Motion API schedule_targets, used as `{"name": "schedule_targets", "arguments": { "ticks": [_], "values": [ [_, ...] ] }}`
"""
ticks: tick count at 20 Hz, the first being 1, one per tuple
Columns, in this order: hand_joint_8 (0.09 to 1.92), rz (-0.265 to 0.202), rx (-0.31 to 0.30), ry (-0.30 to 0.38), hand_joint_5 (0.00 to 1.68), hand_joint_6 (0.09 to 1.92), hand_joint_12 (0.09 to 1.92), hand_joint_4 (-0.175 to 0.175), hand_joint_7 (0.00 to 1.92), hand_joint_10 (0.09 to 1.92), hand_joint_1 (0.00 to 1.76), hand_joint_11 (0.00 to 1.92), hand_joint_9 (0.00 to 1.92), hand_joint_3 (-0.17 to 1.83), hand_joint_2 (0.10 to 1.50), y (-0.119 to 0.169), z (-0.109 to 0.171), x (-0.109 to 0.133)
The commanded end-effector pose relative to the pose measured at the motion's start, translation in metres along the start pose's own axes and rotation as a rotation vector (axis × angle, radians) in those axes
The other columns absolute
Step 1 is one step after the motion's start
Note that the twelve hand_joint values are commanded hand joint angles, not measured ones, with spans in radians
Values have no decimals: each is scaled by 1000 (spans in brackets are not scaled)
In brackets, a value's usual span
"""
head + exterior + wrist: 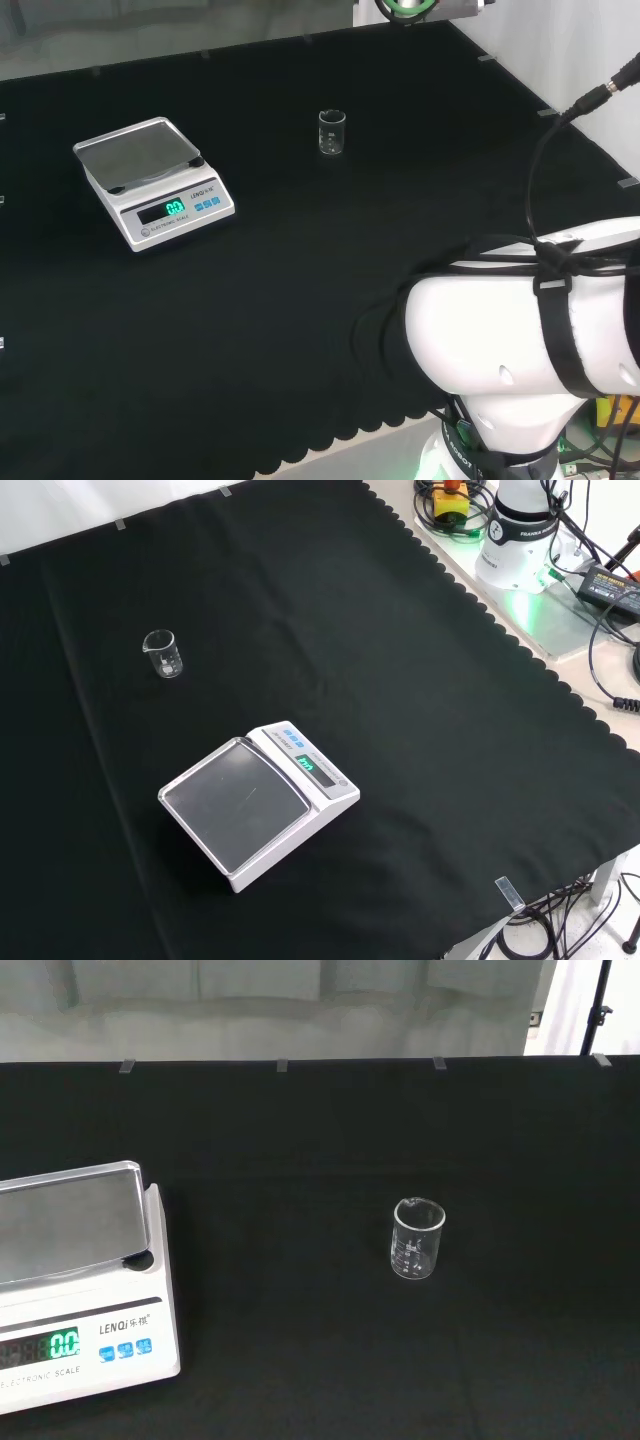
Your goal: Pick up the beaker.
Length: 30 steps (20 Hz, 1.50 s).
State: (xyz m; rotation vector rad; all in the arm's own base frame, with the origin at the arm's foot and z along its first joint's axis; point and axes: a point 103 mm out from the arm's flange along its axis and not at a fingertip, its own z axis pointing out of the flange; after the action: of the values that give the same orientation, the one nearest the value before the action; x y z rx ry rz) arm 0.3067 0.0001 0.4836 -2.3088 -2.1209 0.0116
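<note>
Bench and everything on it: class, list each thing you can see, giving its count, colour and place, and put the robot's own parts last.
beaker: one, clear glass, upright on the cloth, apart from the scale; right of it in the head view.
scale: one, white with a silver pan and a lit green display; nearer than the beaker in the front view.
cloth: one, black, covering the bench.
arm links: white, with black straps and cables, at the head view's lower right.

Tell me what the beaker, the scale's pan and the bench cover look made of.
Beaker: clear glass or plastic, can't say which; the cloth shows through it, with white markings on the wall. Scale pan: likely polished metal, grey and reflective; body looks like white plastic. Bench cover: matte black cloth, no glare, with a scalloped edge.
</note>
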Motion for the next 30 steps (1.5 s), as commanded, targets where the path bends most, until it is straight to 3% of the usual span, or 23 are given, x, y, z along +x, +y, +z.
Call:
{"name": "schedule_targets", "arguments": {
  "ticks": [1,5,6,7,11,18,21,28,30],
  "values": [
    [474,0,-6,-17,103,112,1427,22,58,650,134,24,38,-108,1101,1,0,2],
    [395,-6,-3,-39,54,87,1403,39,2,595,54,0,1,-99,1124,3,1,6],
    [392,41,-13,6,53,87,1402,40,0,593,51,0,0,-99,1125,4,1,-1],
    [391,52,-22,25,53,87,1402,40,0,592,50,0,0,-99,1125,6,2,-3],
    [416,50,-60,56,63,87,1420,41,0,685,56,0,7,-103,1123,26,17,-2],
    [631,40,-57,65,104,87,1531,31,0,839,171,31,115,-117,1105,113,85,6],
    [672,57,-111,163,124,87,1537,22,1,855,218,57,146,-118,1104,151,116,1],
    [756,72,-254,176,199,87,1535,-5,22,880,309,100,191,-117,1102,221,164,3],
    [771,71,-259,180,213,87,1534,-9,28,885,321,110,201,-118,1101,239,175,7]
  ]
}}
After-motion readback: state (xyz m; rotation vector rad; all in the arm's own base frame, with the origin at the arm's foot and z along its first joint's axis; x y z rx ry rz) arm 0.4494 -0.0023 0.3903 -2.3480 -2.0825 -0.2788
